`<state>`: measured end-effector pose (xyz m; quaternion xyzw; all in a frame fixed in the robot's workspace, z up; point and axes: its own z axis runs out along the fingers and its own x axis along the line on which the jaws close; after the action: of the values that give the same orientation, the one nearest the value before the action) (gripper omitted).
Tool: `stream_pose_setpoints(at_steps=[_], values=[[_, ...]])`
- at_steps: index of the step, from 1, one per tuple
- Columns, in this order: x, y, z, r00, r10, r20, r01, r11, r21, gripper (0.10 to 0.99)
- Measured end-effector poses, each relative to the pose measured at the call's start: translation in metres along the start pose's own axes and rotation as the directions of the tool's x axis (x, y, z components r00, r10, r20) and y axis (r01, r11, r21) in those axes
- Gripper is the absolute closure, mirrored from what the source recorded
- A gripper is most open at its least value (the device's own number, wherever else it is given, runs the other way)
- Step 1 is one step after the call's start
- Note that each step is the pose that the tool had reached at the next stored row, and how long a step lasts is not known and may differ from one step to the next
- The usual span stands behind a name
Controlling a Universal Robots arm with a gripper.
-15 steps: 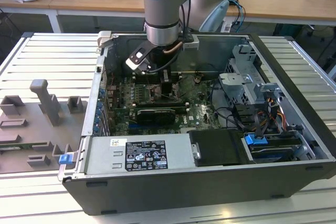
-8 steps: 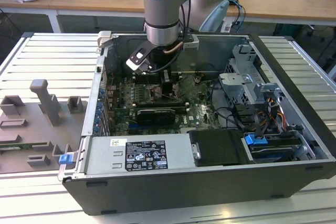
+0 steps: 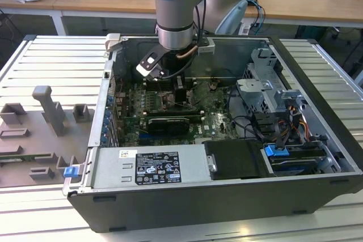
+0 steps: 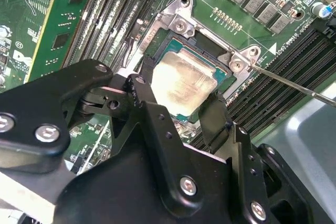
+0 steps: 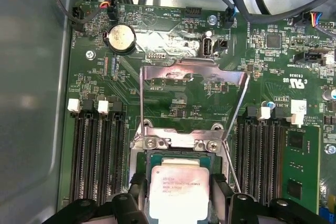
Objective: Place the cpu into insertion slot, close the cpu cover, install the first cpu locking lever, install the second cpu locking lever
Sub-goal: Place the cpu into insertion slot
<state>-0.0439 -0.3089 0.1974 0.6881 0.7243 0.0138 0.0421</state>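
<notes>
The gripper [image 4: 177,94] straddled the cpu [image 4: 184,82] with open fingers, low in the slot [image 4: 206,38], near the exterior view's centre. The cover [image 5: 194,74] stood open and a lever [image 4: 294,83] unlatched. The cpu sat in its socket; closing and both levers remained.

In the exterior view the arm [image 3: 174,24] drops straight down from above, its grey wrist segment upright beneath a pale blue joint cap. In the second wrist view the black claw [image 4: 181,103] points downward, its two fingers [image 4: 143,95] parallel and open beside opposite edges of the cpu [image 4: 184,80] between them.
</notes>
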Motion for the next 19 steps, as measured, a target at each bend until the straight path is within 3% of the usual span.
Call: stream_pose_setpoints(at_steps=[6,7,8,12,13,16,19], values=[[-0.0004,0.0008,-0.01,1.0,0.0,0.0,0.0,1.0,0.001,0.486],[-0.0005,0.0009,-0.011,1.0,0.0,0.0,0.0,1.0,0.002,0.553],[-0.0005,0.001,-0.0115,1.0,0.001,-0.0001,-0.001,1.0,0.003,0.553],[-0.0006,0.0014,-0.0139,1.0,0.002,-0.0001,-0.002,1.0,0.006,0.796],[-0.0006,0.0015,-0.0146,1.0,0.002,-0.0001,-0.002,1.0,0.007,0.796],[-0.0007,0.0016,-0.0161,1.0,0.003,-0.0001,-0.003,1.0,0.008,0.976],[-0.0007,0.0017,-0.0171,1.0,0.003,-0.0002,-0.003,1.0,0.008,0.98]])
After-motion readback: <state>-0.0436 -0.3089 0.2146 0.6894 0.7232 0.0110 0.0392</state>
